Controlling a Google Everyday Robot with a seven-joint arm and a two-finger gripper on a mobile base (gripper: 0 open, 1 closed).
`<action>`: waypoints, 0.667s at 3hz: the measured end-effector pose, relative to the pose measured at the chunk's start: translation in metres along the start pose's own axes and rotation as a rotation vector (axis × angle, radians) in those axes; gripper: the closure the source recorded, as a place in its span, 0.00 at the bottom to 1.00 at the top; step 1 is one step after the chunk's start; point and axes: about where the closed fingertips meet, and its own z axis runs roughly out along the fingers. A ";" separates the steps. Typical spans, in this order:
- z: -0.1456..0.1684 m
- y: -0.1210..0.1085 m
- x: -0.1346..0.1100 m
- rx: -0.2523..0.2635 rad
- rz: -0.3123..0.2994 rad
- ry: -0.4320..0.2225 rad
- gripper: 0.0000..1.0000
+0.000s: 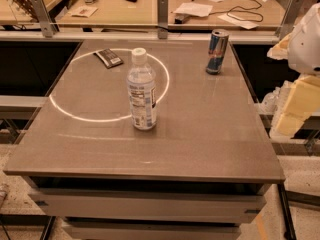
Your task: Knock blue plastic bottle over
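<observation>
The blue plastic bottle (142, 90) stands upright near the middle of the grey table (200, 134). It is clear, faintly bluish, with a white screw cap and a white printed label. My gripper (296, 108) shows at the right edge of the view as pale yellow parts below a white arm housing (307, 41). It hangs beyond the table's right edge, well to the right of the bottle and apart from it.
A blue-and-silver slim drink can (217, 51) stands upright at the table's back right. A dark flat packet (108, 58) lies at the back left. A bright ring of reflected light (107, 86) crosses the tabletop. A wooden desk (150, 9) with papers and cables stands behind.
</observation>
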 end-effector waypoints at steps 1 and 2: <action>0.000 0.000 0.000 0.000 0.000 0.000 0.00; -0.001 -0.002 0.002 -0.032 0.005 -0.053 0.00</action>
